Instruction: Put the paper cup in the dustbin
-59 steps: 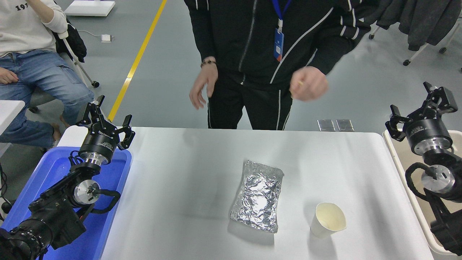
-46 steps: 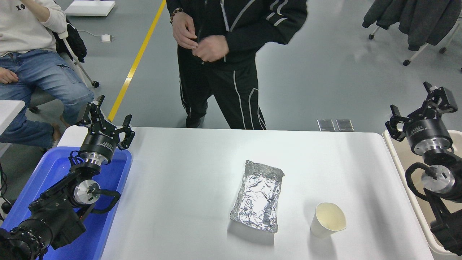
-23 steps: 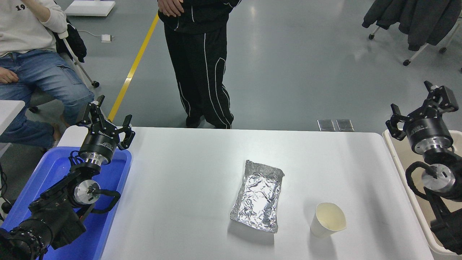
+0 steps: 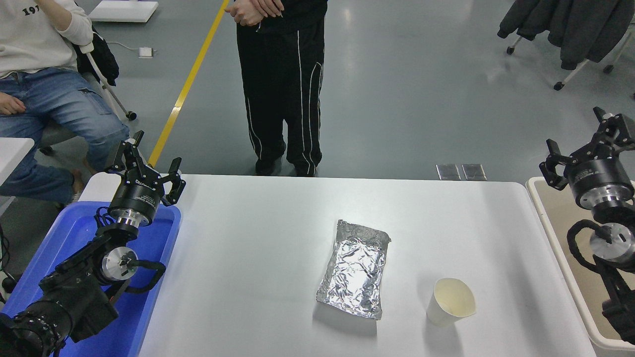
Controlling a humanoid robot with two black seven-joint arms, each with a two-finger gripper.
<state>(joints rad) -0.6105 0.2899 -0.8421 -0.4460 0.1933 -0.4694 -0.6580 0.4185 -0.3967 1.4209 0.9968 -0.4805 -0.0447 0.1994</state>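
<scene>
right gripper [image 4: 583,144] hangs spread wide and empty above the dustbin [image 4: 555,238] at the table's right edge, shifted slightly outward since a moment ago. paper cup [image 4: 450,301] stands upright on the white table [image 4: 258,248], just beside the foil packet [image 4: 355,267]. left gripper [image 4: 144,166] sits parked, splayed, over the blue bin [image 4: 74,233]. broad bare tabletop lies between.

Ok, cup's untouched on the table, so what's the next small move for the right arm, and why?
Probably swing the right gripper left and down toward the paper cup. The gripper is open and empty, raised over the dustbin, while the cup stands upright near the table's front edge, apart from the foil packet.
</scene>
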